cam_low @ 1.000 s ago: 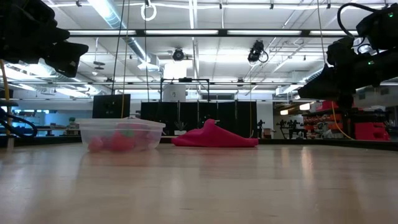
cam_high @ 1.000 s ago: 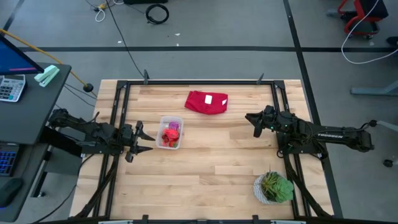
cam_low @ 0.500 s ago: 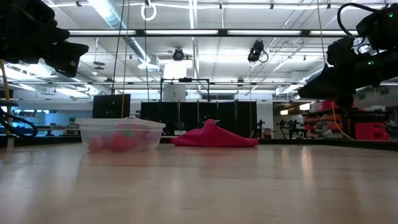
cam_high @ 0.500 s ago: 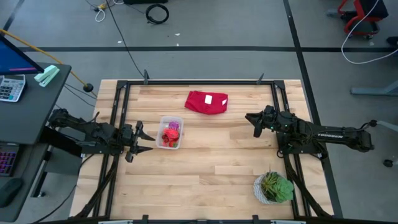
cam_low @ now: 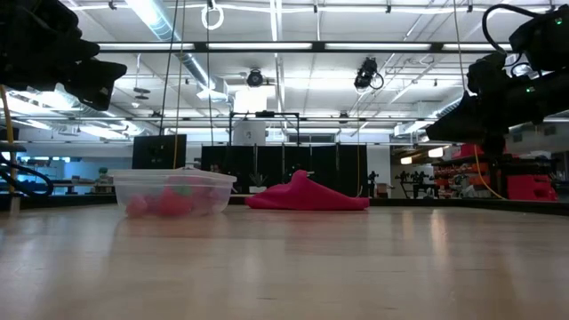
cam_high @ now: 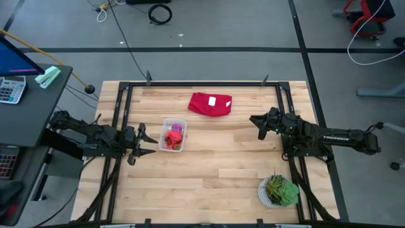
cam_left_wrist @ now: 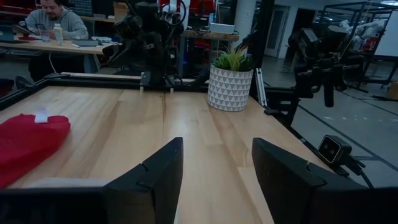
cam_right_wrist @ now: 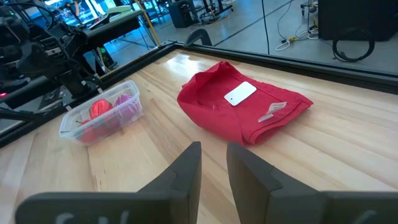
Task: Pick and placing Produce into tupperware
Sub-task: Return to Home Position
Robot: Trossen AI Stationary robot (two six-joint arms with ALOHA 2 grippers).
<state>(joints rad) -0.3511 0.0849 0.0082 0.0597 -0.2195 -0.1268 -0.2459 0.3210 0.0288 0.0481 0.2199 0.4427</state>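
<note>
The clear tupperware (cam_high: 173,134) stands on the table's left half, also seen as tupperware (cam_right_wrist: 102,115) and tupperware (cam_low: 173,191). Produce lies inside it: red pieces (cam_high: 172,139) and a purple piece (cam_high: 178,128). My left gripper (cam_high: 145,140) hovers open just left of the tub, above table height, with its fingers pointing at the tub. In the left wrist view the left gripper (cam_left_wrist: 217,168) shows a wide gap. My right gripper (cam_high: 257,124) hangs over the table's right half, pointing left; the right gripper (cam_right_wrist: 213,163) is open by a narrow gap. Neither touches anything.
A folded red cloth (cam_high: 211,104) with a white label lies near the far edge. A green plant in a white pot (cam_high: 278,191) stands at the near right corner. Bare wood lies between the tub and the right arm. A person (cam_left_wrist: 56,22) sits beyond the table.
</note>
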